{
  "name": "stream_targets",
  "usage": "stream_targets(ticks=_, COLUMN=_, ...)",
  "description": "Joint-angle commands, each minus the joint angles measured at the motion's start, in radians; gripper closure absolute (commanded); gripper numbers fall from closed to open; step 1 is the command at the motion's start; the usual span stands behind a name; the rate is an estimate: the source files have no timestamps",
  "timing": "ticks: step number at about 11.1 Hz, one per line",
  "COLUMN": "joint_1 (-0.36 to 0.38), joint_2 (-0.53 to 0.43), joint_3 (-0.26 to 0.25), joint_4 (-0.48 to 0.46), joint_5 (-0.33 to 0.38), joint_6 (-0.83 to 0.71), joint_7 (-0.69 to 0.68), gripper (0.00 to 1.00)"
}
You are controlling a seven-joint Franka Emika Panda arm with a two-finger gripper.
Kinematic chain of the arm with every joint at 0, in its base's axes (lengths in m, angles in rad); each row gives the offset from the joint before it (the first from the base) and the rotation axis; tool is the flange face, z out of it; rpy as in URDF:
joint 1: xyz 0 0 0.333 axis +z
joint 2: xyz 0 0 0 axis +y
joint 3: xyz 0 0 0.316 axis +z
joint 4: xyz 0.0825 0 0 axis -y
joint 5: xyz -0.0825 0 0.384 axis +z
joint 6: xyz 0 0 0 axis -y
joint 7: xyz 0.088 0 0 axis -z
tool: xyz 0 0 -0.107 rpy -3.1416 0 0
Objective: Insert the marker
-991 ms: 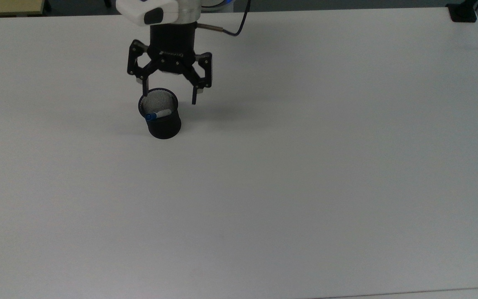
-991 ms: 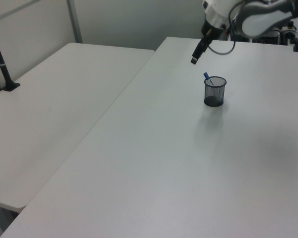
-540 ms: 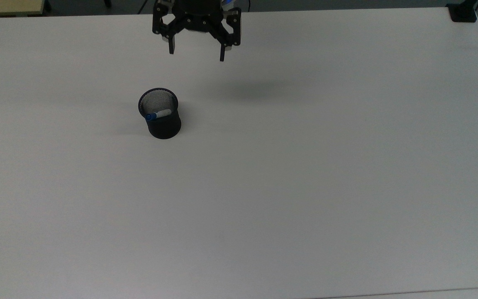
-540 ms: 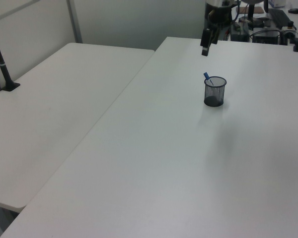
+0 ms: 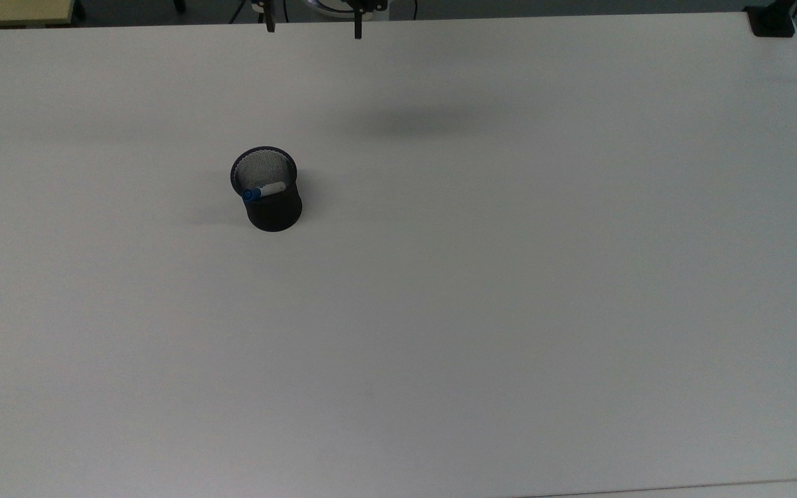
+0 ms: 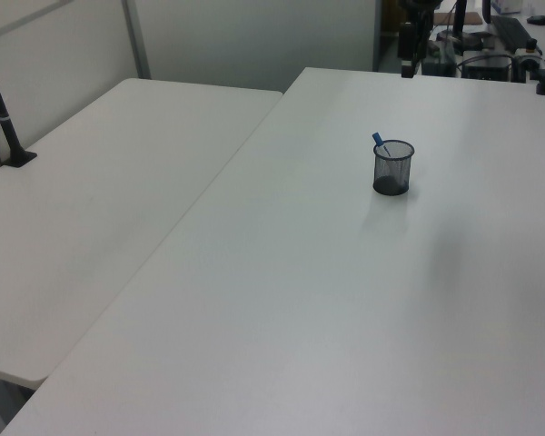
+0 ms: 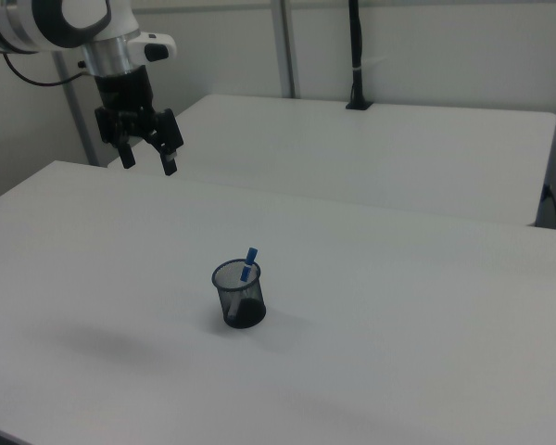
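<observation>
Already the slim white-barrelled marker with the blue cap (image 5: 263,191) sits inside the black mesh cup (image 5: 271,200) in the top view, leaning across the cup's mouth with its blue end against the rim on the top view's left. The cup stands on the white tabletop (image 5: 509,277), nearer the far edge than the near one and toward the top view's left. Two dark fingertips of the robot's black two-finger hand (image 5: 313,24) poke in at the far edge, set apart from each other with nothing between them; the marker lies well apart from them, toward the near edge and a little to the top view's left.

Next, the left view shows the marker (image 6: 379,141) tilted, its blue end rising just above the cup (image 6: 392,168) rim, while the hand (image 6: 407,62) hangs beyond the tabletop's far edge.

Lastly, the right view gives the clearest reading: the hand (image 7: 146,159) is high over the far left corner, fingers spread and empty, and the marker (image 7: 249,263) slants up out of the cup (image 7: 239,295) well below and to the right view's right. Judged from this, the insertion looks done, and no further reach toward the cup seems called for.
</observation>
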Motion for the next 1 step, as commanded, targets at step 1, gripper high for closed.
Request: stream_targets(ticks=1, joint_1=-0.001, joint_2=-0.014, joint_3=-0.014, joint_4=0.002, joint_5=0.021, joint_6=-0.04, joint_7=-0.03, gripper=0.0)
